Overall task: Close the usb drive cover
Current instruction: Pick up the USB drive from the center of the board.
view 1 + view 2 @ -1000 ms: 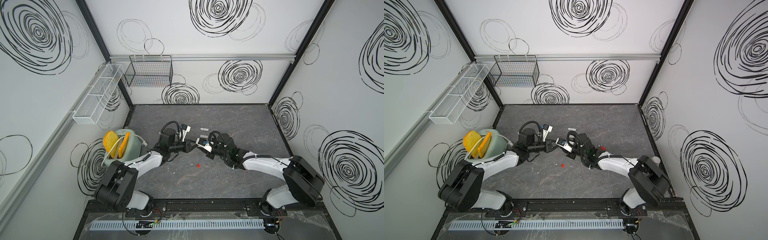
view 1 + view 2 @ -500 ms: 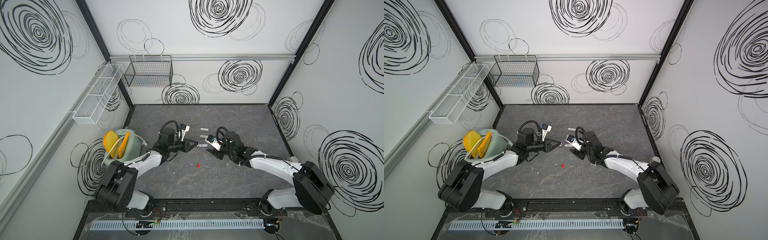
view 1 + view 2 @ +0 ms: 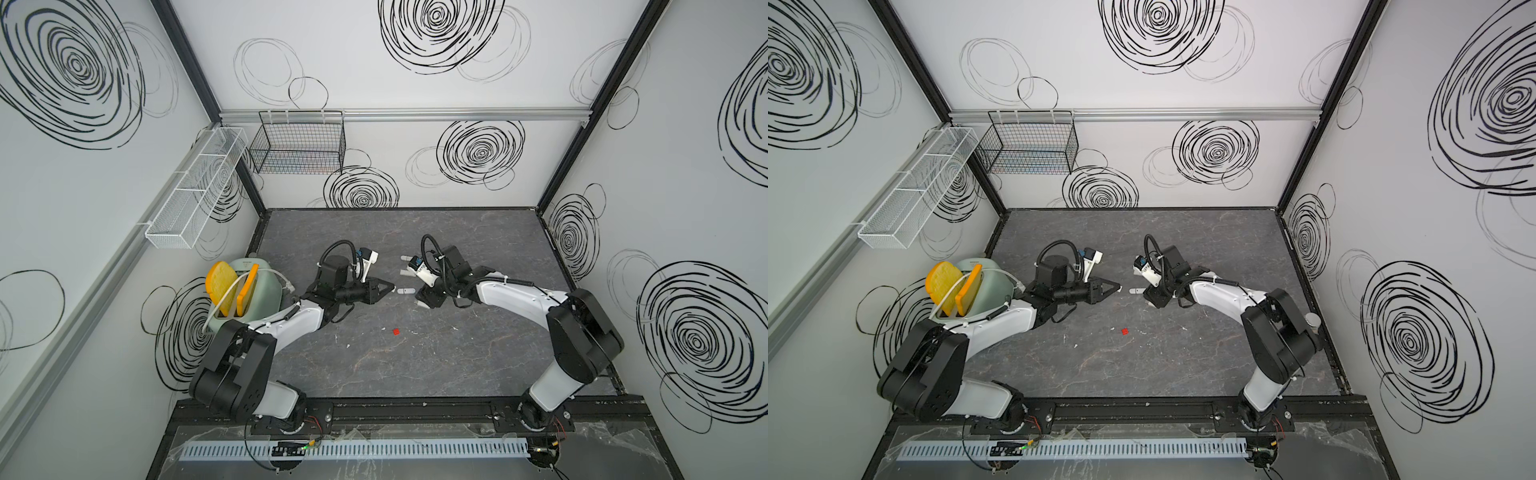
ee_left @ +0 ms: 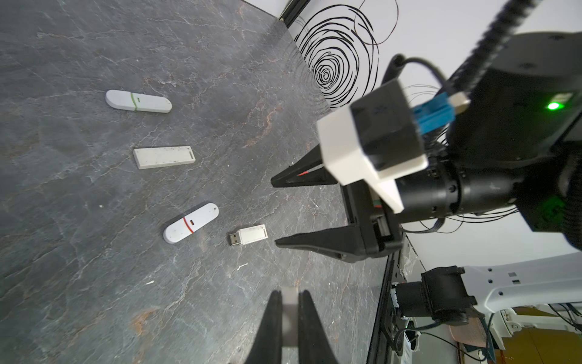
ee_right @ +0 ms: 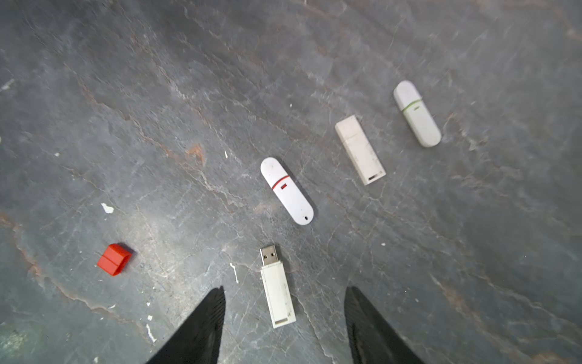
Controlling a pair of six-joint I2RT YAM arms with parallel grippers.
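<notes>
Uncapped white plastic USB stick [image 5: 277, 286] lies mid-frame on the grey stone bench [image 5: 126, 94], between my wide-open right fingers [image 5: 201, 321]. Left fingers [image 4: 271, 324] pinch a small pale cap [image 4: 289, 315]. I'd grip the stick's long sides and leave the plug clear.

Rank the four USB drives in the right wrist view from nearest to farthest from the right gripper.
1. Uncapped drive, lying between the right gripper's open jaws.
2. Red-striped drive, just beyond it.
3. Plain white drive, further out.
4. Green-striped drive, outermost.
</notes>
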